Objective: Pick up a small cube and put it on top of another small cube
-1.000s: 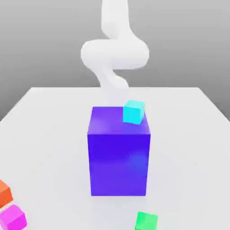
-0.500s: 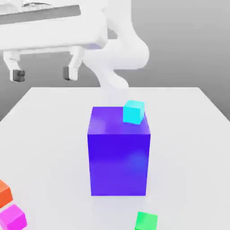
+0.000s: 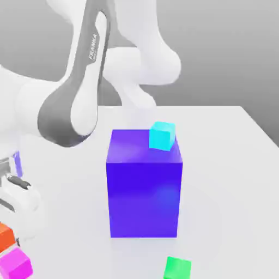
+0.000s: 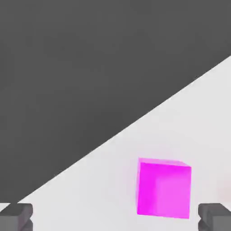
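"Magenta, that small cube (image 4: 164, 189), and where was it?"

"On the tabletop (image 3: 229, 190), ahead of the claw (image 4: 115, 217), near the gap between its spread fingertips (image 4: 16, 217) in the hand view (nothing pinched, mind you)."

"What did the exterior view add?"

"A big blue block (image 3: 144, 190) with a cyan cube (image 3: 162, 136) on its top, a green cube (image 3: 177, 268) nearer the camera, and an orange cube (image 3: 5, 237) just beside the magenta one at the exterior view's left. The hand view, for its part, gave both fingertips and the tabletop's edge cutting slantwise against dark grey."

"And the magenta cube's looks?"

"Bright, flat-faced, sharp-cornered (one side paler than the top)."
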